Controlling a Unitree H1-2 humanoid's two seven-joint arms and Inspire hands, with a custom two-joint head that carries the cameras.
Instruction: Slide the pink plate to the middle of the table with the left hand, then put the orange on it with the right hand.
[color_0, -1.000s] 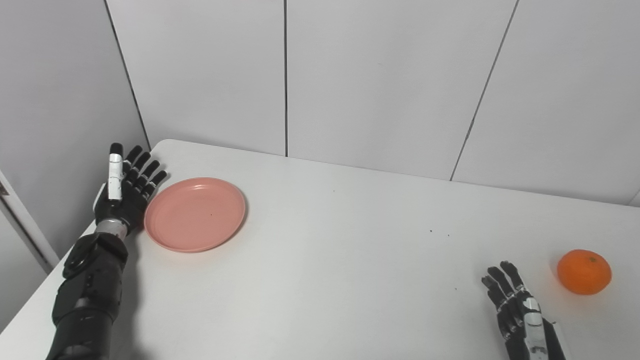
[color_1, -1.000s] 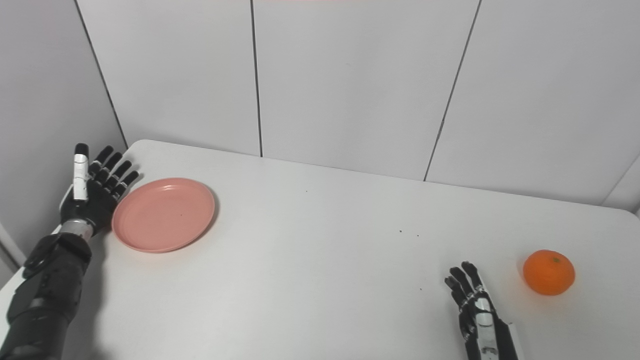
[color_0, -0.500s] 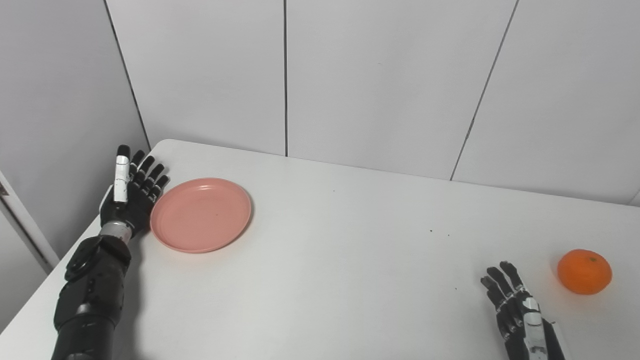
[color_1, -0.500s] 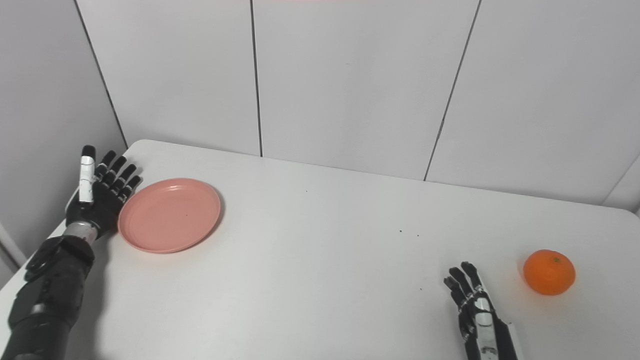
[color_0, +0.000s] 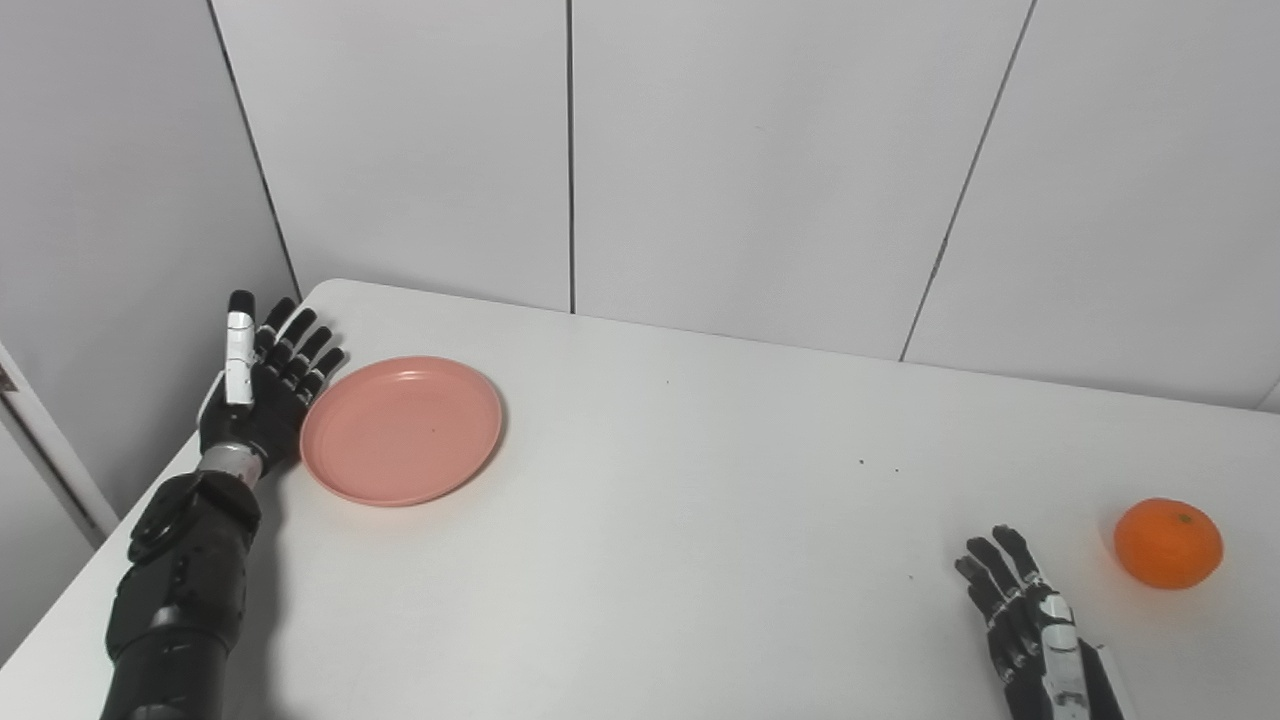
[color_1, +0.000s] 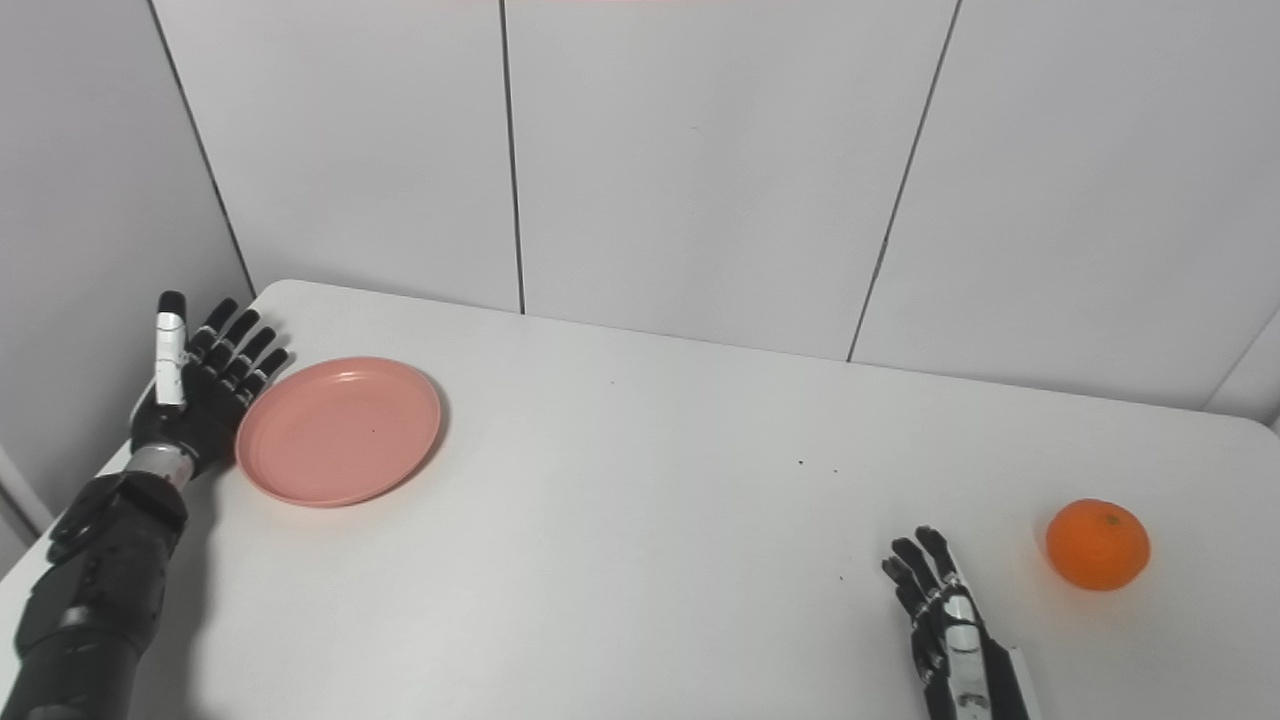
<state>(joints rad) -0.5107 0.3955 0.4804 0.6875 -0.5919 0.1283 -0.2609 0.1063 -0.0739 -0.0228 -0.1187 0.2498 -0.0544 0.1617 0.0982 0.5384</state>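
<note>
the pink plate (color_0: 401, 430) lies flat on the white table (color_0: 660, 520) at about nine o'clock, its left rim against the left hand (color_0: 262, 390), fingers spread, holding nothing. the orange (color_0: 1168, 543) sits at four o'clock, just beside the right hand (color_0: 1025, 625), fingers apart, empty.

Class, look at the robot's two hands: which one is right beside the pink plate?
The left hand, open at the pink plate's left rim. The right hand waits far off, nearer the orange.

Head cams, side-by-side, downward on table (color_0: 640, 520)
</note>
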